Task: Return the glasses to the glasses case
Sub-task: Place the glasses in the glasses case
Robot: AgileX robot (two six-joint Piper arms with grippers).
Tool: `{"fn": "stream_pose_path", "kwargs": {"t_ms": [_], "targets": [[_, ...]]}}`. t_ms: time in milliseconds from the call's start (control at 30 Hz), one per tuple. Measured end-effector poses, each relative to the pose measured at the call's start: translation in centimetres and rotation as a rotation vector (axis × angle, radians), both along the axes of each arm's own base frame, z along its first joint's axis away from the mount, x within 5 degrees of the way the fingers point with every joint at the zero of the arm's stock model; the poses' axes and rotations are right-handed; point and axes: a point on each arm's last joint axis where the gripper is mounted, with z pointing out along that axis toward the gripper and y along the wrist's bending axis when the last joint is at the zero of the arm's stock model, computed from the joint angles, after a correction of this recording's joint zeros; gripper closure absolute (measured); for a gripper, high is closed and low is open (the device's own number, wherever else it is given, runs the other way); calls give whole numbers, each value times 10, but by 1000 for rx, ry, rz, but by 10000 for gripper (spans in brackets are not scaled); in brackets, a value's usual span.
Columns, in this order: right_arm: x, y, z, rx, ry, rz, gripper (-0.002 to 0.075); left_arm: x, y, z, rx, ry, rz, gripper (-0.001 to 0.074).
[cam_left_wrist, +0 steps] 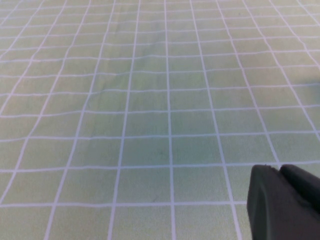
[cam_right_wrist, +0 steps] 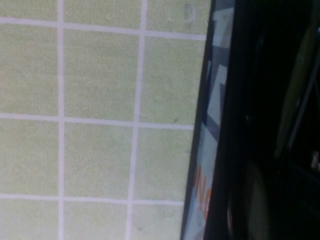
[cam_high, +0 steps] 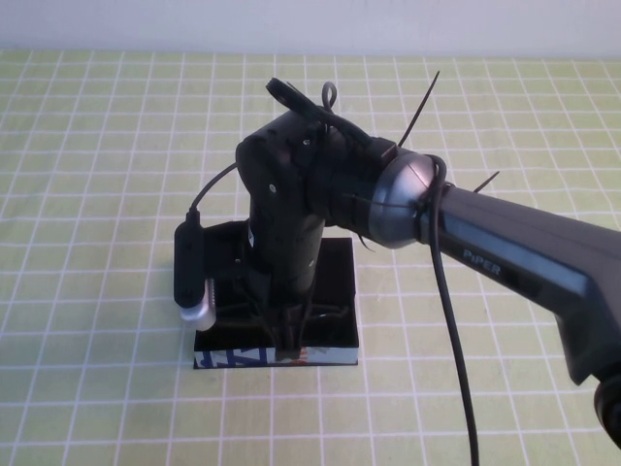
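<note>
The glasses case [cam_high: 335, 282] lies open in the middle of the green checked cloth, its blue, white and orange patterned front [cam_high: 243, 357] towards me. My right gripper [cam_high: 287, 332] points straight down into the case, and the arm hides most of the inside. In the right wrist view the patterned side [cam_right_wrist: 212, 115] runs beside the dark interior, where one lens of the black glasses [cam_right_wrist: 255, 200] shows dimly. My left gripper [cam_left_wrist: 280, 170] is out of the high view. It hovers shut and empty over bare cloth.
The green cloth with a white grid [cam_high: 97, 194] covers the whole table. The right arm's cable [cam_high: 451, 320] hangs down beside the case. Nothing else stands on the cloth.
</note>
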Motion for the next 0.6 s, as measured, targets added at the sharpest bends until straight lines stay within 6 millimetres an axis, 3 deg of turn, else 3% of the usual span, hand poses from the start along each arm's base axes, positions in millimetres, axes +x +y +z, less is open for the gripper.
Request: {"fn": "stream_pose_path", "kwargs": {"t_ms": [433, 600], "targets": [[3, 1, -9, -15, 13, -3, 720, 0, 0, 0, 0, 0, 0, 737], [3, 1, -9, -13, 16, -19, 645, 0, 0, 0, 0, 0, 0, 737]]}}
